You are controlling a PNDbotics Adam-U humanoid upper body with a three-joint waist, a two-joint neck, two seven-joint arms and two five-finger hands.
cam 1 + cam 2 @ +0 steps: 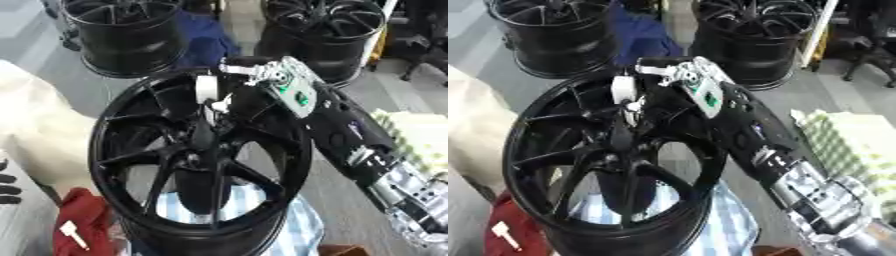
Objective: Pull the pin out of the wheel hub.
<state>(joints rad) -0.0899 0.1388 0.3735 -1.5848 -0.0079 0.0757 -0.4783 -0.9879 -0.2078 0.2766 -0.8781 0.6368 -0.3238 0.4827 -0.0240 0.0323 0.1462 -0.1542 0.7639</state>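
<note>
A black spoked wheel hub stands tilted on a checked cloth in the middle of both views. Above its centre a white cylindrical pin sticks up, its thin lower part running down toward the centre bore. My right arm comes in from the lower right, over the rim. My right hand sits at the top of the wheel, its fingers curled round the pin from the right. A dark sliver of my left hand shows at the left edge, too little to tell its state.
Two more black wheels stand behind, with blue cloth between them. A red cloth with a white tag lies at the lower left, cream fabric at the left, green-and-white checked cloth at the right.
</note>
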